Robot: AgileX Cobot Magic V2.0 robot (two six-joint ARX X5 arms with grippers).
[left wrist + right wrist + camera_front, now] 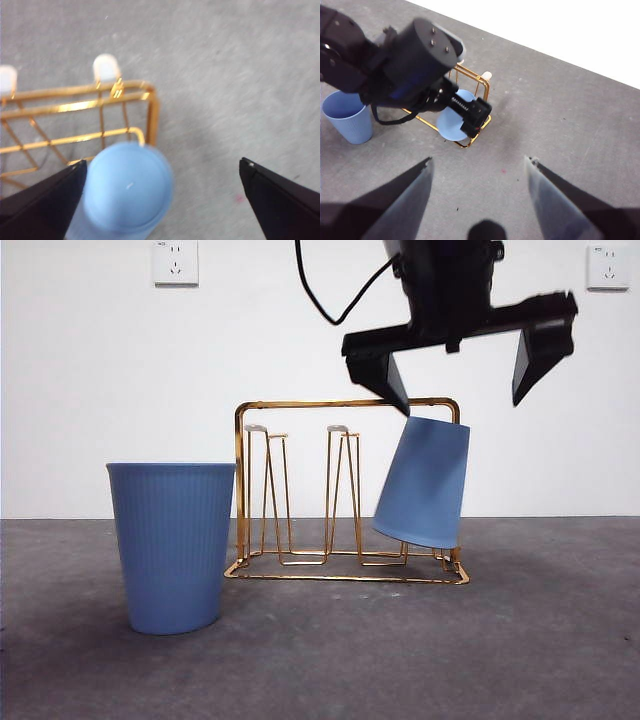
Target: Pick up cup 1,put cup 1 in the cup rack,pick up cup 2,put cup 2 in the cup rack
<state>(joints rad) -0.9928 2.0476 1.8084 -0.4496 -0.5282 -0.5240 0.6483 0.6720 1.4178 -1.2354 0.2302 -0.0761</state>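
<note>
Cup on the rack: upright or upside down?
Upside down and tilted: the cup hangs mouth-down on the gold rack, closed base up below the open left tool.

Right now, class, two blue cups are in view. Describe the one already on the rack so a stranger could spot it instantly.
Find the gold wire cup rack in the middle of the grey table. At the end away from the upright ribbed cup, a blue cup hangs tilted, upside down, on a prong. The open left end effector is just above it.

A plain white wall (120, 380) carries 2 white power sockets (175, 262) high up, above a grey matte tabletop (330, 650).
</note>
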